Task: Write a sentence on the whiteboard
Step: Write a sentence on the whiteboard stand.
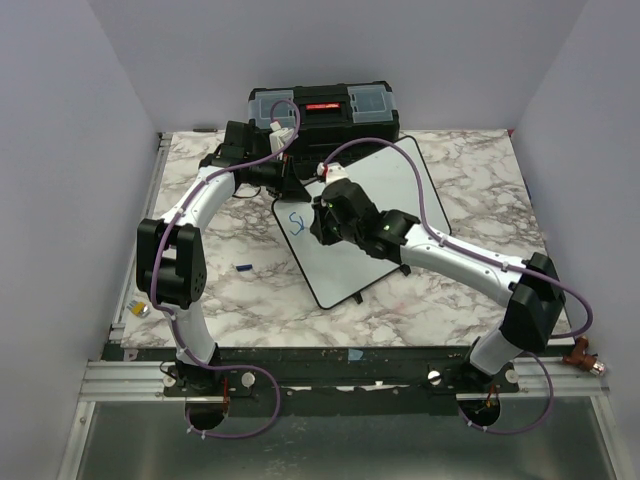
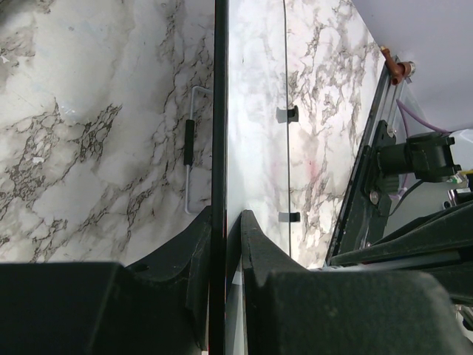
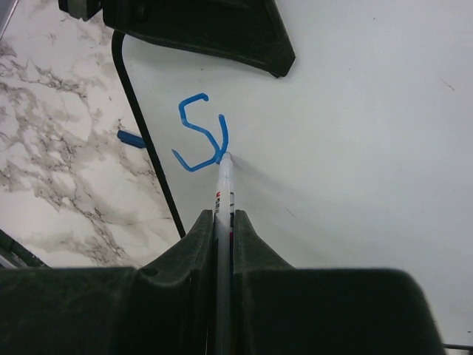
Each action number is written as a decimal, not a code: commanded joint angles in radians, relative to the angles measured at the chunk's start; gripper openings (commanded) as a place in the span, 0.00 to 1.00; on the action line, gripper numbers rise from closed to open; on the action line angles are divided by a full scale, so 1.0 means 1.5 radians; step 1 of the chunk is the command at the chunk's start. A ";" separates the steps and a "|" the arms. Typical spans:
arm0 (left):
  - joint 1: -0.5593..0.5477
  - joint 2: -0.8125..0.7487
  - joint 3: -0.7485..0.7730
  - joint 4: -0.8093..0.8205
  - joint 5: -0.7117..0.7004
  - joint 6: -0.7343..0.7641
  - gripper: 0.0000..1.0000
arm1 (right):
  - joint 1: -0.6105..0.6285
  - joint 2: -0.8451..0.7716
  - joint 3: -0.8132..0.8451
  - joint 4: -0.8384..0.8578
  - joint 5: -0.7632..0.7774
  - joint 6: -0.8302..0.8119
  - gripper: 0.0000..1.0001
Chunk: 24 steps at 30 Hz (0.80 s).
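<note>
The whiteboard (image 1: pixel 375 215) lies slanted on the marble table in front of the toolbox. My left gripper (image 1: pixel 288 186) is shut on its far left edge; in the left wrist view the jaws (image 2: pixel 225 218) clamp the black rim (image 2: pixel 219 111). My right gripper (image 1: pixel 322 226) is shut on a white marker (image 3: pixel 224 194) whose tip touches the board. The sentence (image 3: pixel 198 134) is only a blue "S" and the start of a second stroke, near the board's left edge; it also shows in the top view (image 1: pixel 296 224). The left fingers (image 3: pixel 214 33) show at the top of the right wrist view.
A black toolbox (image 1: pixel 322 110) stands behind the board. A blue marker cap (image 1: pixel 243 267) lies on the table left of the board and shows in the right wrist view (image 3: pixel 131 138). A small object (image 1: pixel 140 310) sits at the left edge and a reddish clamp (image 1: pixel 580 352) at the right rail.
</note>
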 commanded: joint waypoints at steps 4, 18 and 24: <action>-0.005 -0.025 -0.004 0.050 -0.028 0.057 0.00 | -0.002 0.026 0.046 -0.019 0.062 0.000 0.01; -0.005 -0.025 -0.004 0.050 -0.028 0.057 0.00 | -0.002 0.052 0.080 -0.008 0.069 -0.007 0.01; -0.005 -0.024 -0.004 0.050 -0.028 0.057 0.00 | -0.003 0.048 0.075 -0.025 0.119 -0.008 0.01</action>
